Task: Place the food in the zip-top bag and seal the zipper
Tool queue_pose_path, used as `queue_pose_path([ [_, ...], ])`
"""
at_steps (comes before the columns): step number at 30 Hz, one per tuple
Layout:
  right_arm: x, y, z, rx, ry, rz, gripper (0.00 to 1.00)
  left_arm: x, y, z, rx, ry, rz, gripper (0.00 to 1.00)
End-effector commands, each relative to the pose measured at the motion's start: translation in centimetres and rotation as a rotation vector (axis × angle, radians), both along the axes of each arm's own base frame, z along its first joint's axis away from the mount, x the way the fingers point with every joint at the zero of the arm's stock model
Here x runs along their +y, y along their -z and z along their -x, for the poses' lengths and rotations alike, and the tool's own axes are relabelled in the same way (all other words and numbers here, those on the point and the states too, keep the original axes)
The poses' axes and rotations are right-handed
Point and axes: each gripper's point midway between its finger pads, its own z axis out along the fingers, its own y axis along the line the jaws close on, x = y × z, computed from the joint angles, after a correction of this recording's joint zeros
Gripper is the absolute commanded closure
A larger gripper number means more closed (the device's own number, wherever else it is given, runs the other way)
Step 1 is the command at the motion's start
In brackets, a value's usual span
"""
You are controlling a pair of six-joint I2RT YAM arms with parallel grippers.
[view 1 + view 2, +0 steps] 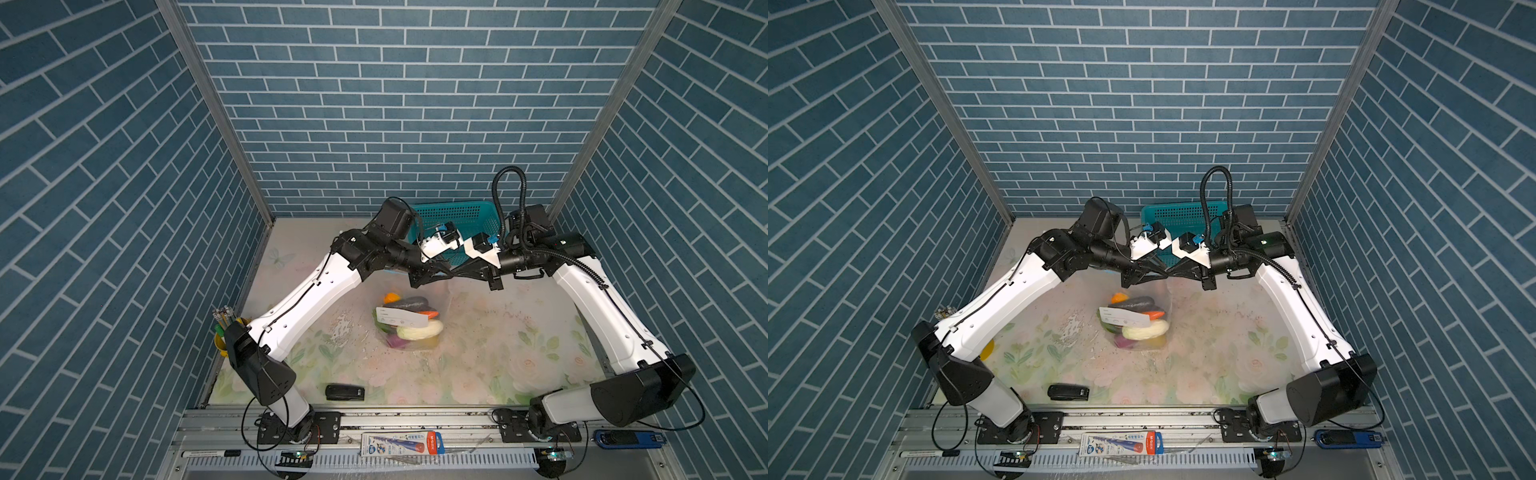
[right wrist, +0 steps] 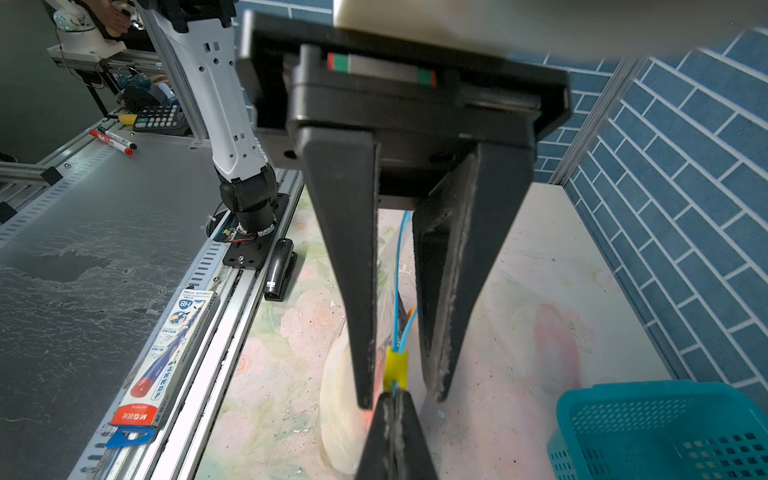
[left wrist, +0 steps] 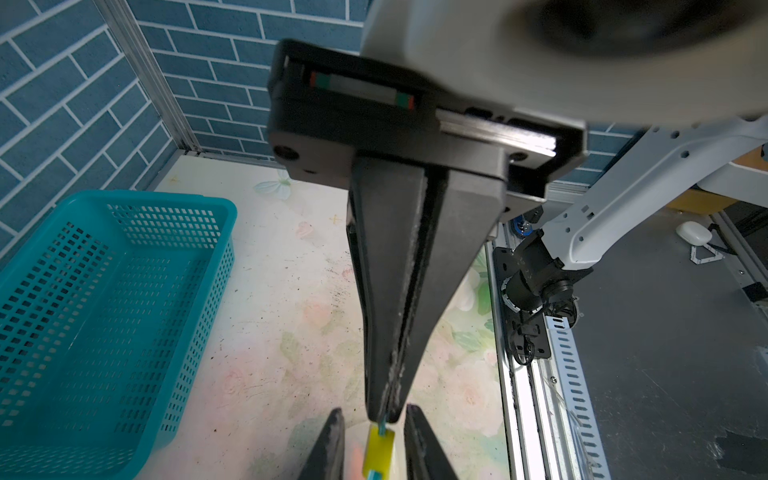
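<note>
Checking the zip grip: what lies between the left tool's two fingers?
The yellow slider on the zipper sits inside the left tool, gaps either side; both wrist views show it.

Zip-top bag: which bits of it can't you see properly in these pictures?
- Top views: the left gripper and right gripper hide the zipper.
- Top views: a white label covers some food.
- Left wrist view: the bottom edge cuts off the zip-top bag; little but its yellow slider shows.
- Right wrist view: the food is blurred behind the grippers.
</note>
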Motion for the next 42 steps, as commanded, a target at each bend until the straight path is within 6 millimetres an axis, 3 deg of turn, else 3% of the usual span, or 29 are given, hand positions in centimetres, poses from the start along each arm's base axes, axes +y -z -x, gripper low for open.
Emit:
queue_pose_path([
  [1,0.0,-1.6,1.4,-0.073,-0.060,-0.051,1.00,0.0,0.7,0.1,0.011,-0.004,-0.027,0.74],
  [12,0.0,-1.6,1.4,-0.074,-0.059,-0.050,1.00,0.2,0.7,0.1,0.008,-0.012,-0.033,0.84],
  [42,-0.2,-1.6,1.4,-0.083,-0.051,-0.047,1.00,1.5,1.3,-0.5,-0.026,-0.065,-0.073,0.87],
])
